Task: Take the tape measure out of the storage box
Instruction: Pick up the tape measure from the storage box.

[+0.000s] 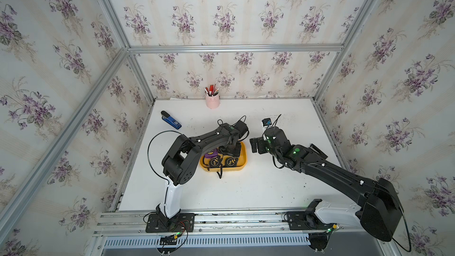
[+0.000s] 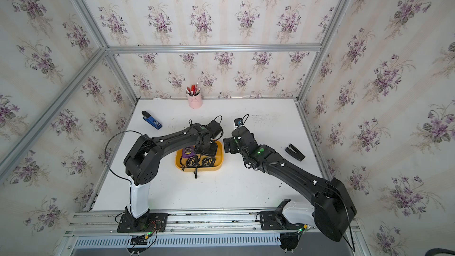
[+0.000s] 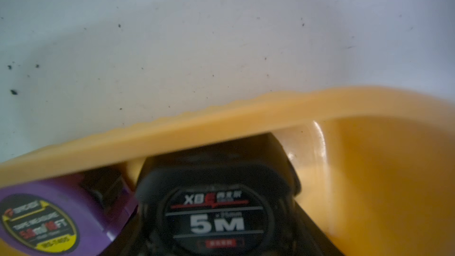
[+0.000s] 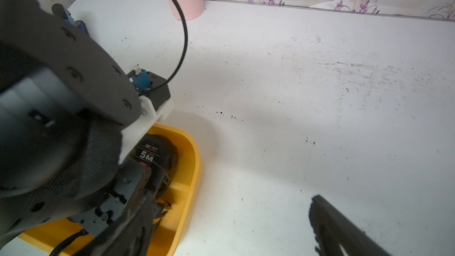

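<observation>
Black 5M tape measure (image 3: pixel 214 220) lies far-right in yellow storage box (image 1: pixel 244 155). Left gripper (image 1: pixel 230 148) apparently pinches its opposite edges, though the view is blurred. Right gripper (image 1: pixel 254 145) spread, hovering right of box. Case likely dense, rigid and slick, so grip mid-body.

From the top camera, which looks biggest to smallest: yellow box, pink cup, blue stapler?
Largest: the yellow storage box.
Then the pink pen cup and the blue stapler look about alike, the stapler longer, the cup wider, so I won't rank them.
</observation>
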